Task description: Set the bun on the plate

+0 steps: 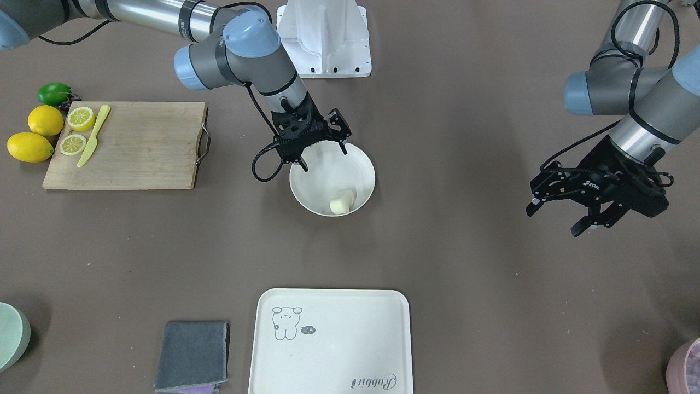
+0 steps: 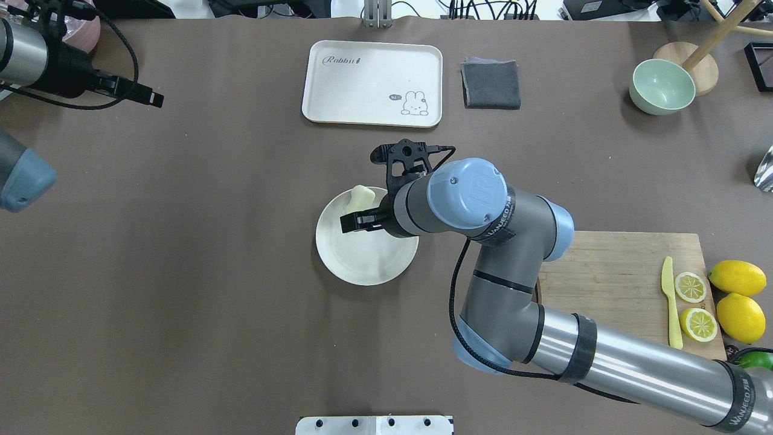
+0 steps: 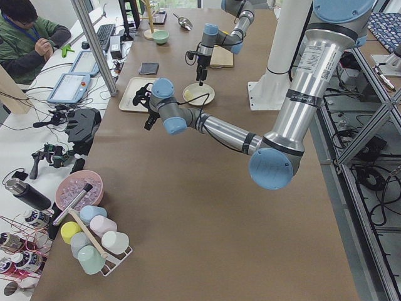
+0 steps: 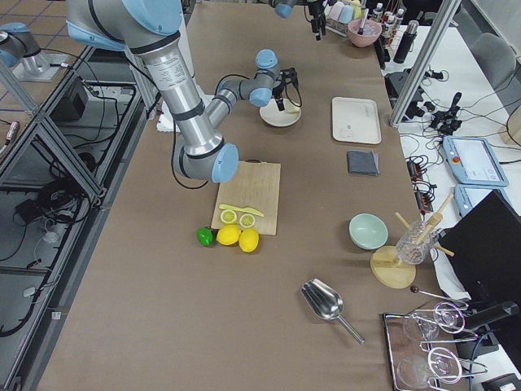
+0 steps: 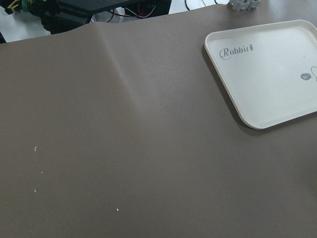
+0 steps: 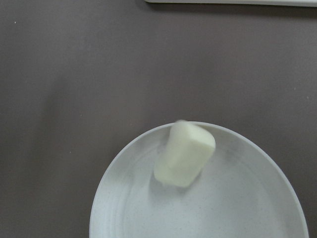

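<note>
**Bun on the plate, right gripper empty above it**

The bun [image 1: 342,202] lies inside the plate [image 1: 353,164], tucked against the far rim, on the side toward the bear tray [image 1: 355,328]. We judge the raised rim is what stops it rolling off, though it sits off-centre with one end about level with the edge.

The right gripper [image 1: 324,158] hangs over the plate, clear of the bun, its jaws apart and nothing between them. That fits a drop followed by a lift straight up.

The left gripper [image 1: 553,220] is parked well off to the left over bare table, also spread and carrying nothing, so it stays out of the working arm's way.

To us the placement looks done.
</note>
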Available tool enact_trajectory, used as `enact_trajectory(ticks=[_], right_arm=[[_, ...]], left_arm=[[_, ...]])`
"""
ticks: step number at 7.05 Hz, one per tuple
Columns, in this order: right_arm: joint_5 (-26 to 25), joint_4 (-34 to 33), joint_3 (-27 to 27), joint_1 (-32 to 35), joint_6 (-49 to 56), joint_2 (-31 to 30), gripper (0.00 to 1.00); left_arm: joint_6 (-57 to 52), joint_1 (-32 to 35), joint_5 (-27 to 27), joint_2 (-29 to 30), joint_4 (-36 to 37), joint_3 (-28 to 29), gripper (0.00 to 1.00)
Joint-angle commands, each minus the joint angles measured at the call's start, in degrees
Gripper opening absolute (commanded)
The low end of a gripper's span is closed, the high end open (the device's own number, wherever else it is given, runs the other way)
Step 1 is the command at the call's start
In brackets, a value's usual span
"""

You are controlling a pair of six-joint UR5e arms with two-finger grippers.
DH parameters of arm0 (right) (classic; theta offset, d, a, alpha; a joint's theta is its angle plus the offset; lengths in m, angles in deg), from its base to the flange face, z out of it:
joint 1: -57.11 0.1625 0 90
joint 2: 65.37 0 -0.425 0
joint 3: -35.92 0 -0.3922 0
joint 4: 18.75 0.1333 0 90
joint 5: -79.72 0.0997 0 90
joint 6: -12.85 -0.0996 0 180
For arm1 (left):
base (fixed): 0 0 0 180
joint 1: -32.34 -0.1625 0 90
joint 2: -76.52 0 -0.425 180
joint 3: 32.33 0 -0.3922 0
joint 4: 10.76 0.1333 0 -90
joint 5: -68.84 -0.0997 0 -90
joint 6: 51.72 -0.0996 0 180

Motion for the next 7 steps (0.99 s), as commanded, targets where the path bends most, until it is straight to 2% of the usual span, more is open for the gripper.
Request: enact_trajectory(ticks=[1, 2, 3, 4, 5, 6, 7], right_arm=[[1.2, -0.4, 1.1, 3.5, 0.3, -1.2, 1.0], [4.8, -0.7, 1.1, 7.2, 0.6, -2.2, 1.0], [11.7, -0.9, 1.2, 12.9, 0.7, -2.6, 1.0], [15.7, -1.8, 1.1, 17.6, 1.1, -4.1, 1.0], [16.1, -2.8, 0.9, 20.7, 5.3, -6.1, 1.0], [20.0, -6.3, 0.7, 25.1, 11.7, -7.6, 1.0], [25.8, -12.7, 0.7, 31.7, 18.0, -7.7, 1.0]], left_arm=[[-0.6, 0.1, -0.3, -0.6, 0.3, -0.1, 0.97], [-0.5, 0.9, -0.3, -0.8, 0.8, -0.1, 0.98], [-0.5, 1.9, -0.2, -0.3, 2.0, 0.7, 0.98], [-0.6, 5.6, 0.5, 0.1, 3.9, 1.3, 0.98], [-0.9, 7.4, 1.8, 0.2, 4.6, 1.1, 0.98], [-5.1, 10.8, 4.8, 2.4, 8.1, 2.9, 0.98], [-12.0, 15.2, 6.8, 5.5, 16.2, 5.3, 0.98]])
